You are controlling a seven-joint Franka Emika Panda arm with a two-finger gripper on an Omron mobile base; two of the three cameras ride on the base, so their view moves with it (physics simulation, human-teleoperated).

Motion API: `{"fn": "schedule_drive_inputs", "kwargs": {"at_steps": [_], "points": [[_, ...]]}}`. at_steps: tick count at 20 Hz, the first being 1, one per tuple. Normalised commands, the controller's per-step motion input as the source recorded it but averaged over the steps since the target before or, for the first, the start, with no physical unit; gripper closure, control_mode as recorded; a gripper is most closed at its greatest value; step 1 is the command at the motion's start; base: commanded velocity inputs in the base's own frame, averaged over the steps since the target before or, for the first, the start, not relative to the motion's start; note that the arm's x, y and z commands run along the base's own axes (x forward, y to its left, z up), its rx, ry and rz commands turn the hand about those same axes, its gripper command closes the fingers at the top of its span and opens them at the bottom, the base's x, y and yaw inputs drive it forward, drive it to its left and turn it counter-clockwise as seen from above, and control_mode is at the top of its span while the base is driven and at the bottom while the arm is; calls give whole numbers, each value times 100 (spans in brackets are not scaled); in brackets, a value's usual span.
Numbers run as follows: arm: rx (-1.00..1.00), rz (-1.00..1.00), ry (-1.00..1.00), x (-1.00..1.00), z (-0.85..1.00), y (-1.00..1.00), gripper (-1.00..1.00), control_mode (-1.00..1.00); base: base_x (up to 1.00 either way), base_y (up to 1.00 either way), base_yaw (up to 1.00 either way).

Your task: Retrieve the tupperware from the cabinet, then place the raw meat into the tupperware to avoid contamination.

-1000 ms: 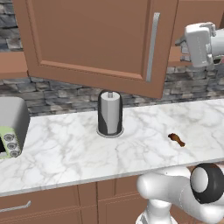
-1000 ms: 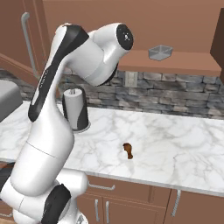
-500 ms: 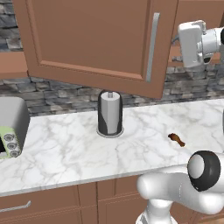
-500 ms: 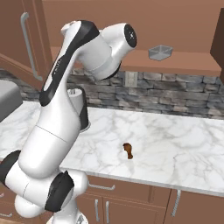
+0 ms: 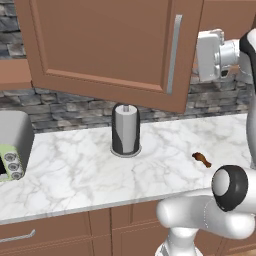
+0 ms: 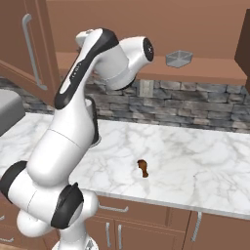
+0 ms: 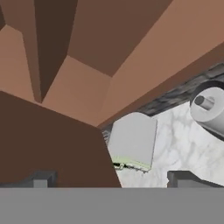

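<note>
A white marble surface runs below a backsplash of grey stone blocks, with brown wooden drawers underneath bearing silver handles. A paper towel roll stands near the wall, and a grey toaster sits at the left edge

arm swung left, toward cabinet door

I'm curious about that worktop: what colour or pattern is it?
White marble with faint grey veins; the countertop shows best in the left base view.
</note>
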Motion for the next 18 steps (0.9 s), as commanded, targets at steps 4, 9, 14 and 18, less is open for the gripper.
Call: {"fn": "schedule_drive_inputs", "kwargs": {"at_steps": [4, 9, 14, 18], "points": [[5, 0, 2, 18, -1, 17, -100, -100, 0, 0, 0], [6, 0, 4, 15, 1, 17, -100, -100, 0, 0, 0], [9, 0, 8, 25, 0, 13, -100, -100, 0, 0, 0], [10, 0, 9, 41, -5, -1, -100, -100, 0, 0, 0]]}}
